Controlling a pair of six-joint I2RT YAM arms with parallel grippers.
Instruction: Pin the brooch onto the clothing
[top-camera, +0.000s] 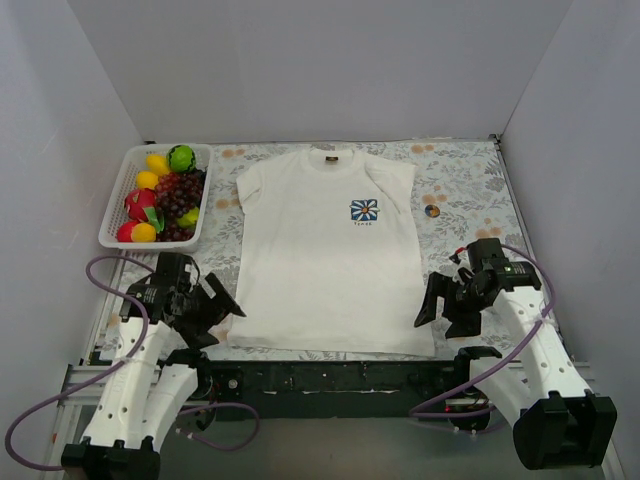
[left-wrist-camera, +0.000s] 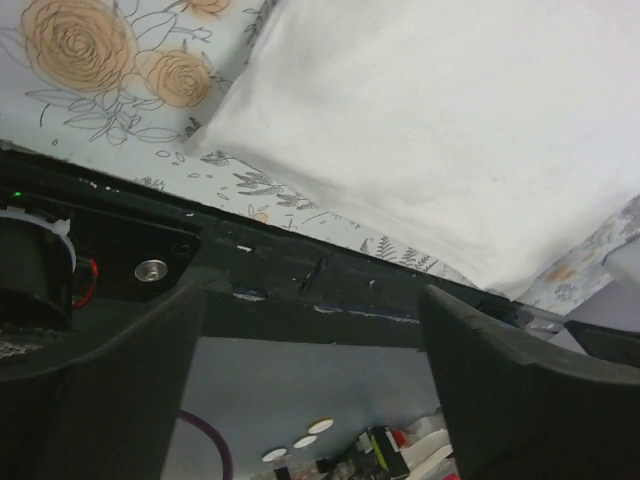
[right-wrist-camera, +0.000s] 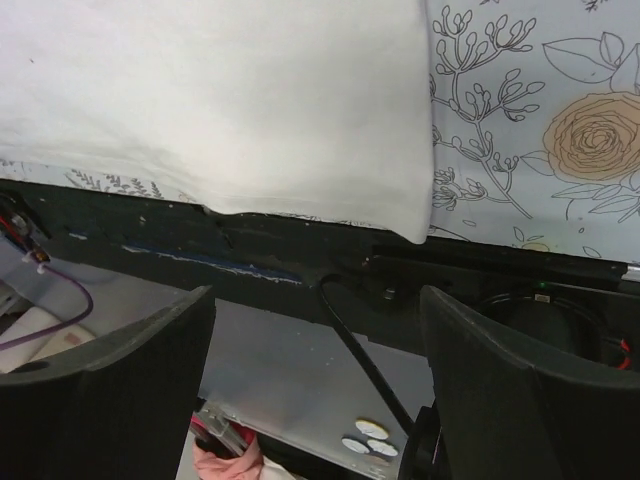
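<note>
1. The shirt (top-camera: 325, 255) is laid flat and face up in the middle of the floral cloth (top-camera: 470, 190), collar at the far side and hem at the near table edge.
2. A small square blue-and-white logo (top-camera: 364, 210) is seen on the chest, right of centre.
3. The brooch (top-camera: 432, 210) is found on the cloth just beyond the shirt's right sleeve. It is near the sleeve but not touching it, and well apart from both grippers. It is too small for any detail to be made out; it appears as a round brownish disc with a darker part.
4. The left gripper (top-camera: 222, 300) is held well above the table beside the shirt's near left corner. In the left wrist view its jaws are spread wide, and nothing is pinched between the fingers (left-wrist-camera: 110, 400).
5. In that view the shirt's corner (left-wrist-camera: 430, 130) is seen above the black table edge (left-wrist-camera: 300, 270), with the cloth (left-wrist-camera: 110, 90) to the left.
6. The right gripper (top-camera: 447, 312) is held beside the near right corner of the shirt. Its jaws are likewise spread, with nothing between the fingers (right-wrist-camera: 520, 400).
7. In the right wrist view the hem corner (right-wrist-camera: 220, 100) is seen overhanging the table edge (right-wrist-camera: 200, 250) slightly, with the cloth (right-wrist-camera: 540, 120) to its right.
8. A white basket (top-camera: 115, 215) of toy fruit (top-camera: 178, 190) is placed at the far left, apart from the shirt.
</note>
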